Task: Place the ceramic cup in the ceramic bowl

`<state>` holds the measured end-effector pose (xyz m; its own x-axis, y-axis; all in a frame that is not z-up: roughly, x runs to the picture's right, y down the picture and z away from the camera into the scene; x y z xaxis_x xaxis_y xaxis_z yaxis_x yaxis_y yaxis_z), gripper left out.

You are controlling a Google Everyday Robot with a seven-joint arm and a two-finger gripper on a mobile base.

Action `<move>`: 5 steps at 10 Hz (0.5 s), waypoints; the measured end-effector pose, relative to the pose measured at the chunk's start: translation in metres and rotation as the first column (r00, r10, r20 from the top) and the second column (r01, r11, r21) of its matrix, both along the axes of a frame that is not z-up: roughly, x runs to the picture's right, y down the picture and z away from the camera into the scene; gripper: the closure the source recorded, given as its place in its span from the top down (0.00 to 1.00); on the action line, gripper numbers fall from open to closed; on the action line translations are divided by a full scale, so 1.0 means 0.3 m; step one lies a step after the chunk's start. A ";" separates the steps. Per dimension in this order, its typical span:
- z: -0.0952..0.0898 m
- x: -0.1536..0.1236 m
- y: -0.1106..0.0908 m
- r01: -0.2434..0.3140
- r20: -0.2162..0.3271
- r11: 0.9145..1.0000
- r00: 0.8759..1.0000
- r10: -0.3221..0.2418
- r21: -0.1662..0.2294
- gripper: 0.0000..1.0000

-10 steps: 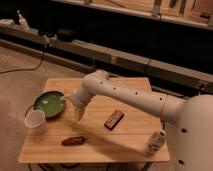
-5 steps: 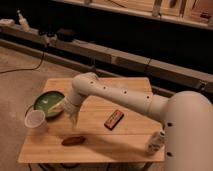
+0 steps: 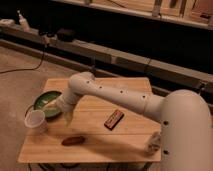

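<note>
Ceramic cup [image 3: 36, 121] upright on the bench [image 3: 100, 147], front-left corner, just in front of the ceramic bowl [image 3: 44, 101] and close to its near rim; can't tell if they touch. Hasn't moved in the last second

What changed: arm swung slightly left. The end effector [image 3: 65, 112] was slightly further right a second ago and is now well above the bench at the bowl's right edge, pointing down, just right of the cup but apart from it. Jaws spread wide, nothing in them

Read: this is the approach for the pick, not a grasp. The cup is untouched, so the task is barely started. The end effector needs a bit more leftward and downward travel to straddle the cup (it's wide-mouthed, so probably a rim pinch or a full-width squeeze). Bowl sits right behind the cup, so a sloppy approach could shove the cup into it or knock it over

Containers:
- bowl: green, shallow, looks empty; right part hidden behind the wrist, pale streak over it is a gripper finger
- cup: nothing visible inside

Other stuff on the bench, all clear of the path: brown oblong item [image 3: 73, 140] near the front edge, dark bar [image 3: 114, 119] mid-bench, white bottle-like thing [image 3: 153, 143] at the front-right corner
</note>
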<state>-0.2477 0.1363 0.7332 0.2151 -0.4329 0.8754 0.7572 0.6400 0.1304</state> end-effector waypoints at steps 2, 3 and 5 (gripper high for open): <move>-0.004 -0.038 0.012 0.016 0.006 1.000 1.000 -0.016 -0.011 0.80; -0.009 -0.054 0.021 0.023 0.006 1.000 1.000 -0.023 -0.017 0.80; -0.007 -0.059 0.033 0.021 0.004 0.999 1.000 -0.020 -0.028 0.80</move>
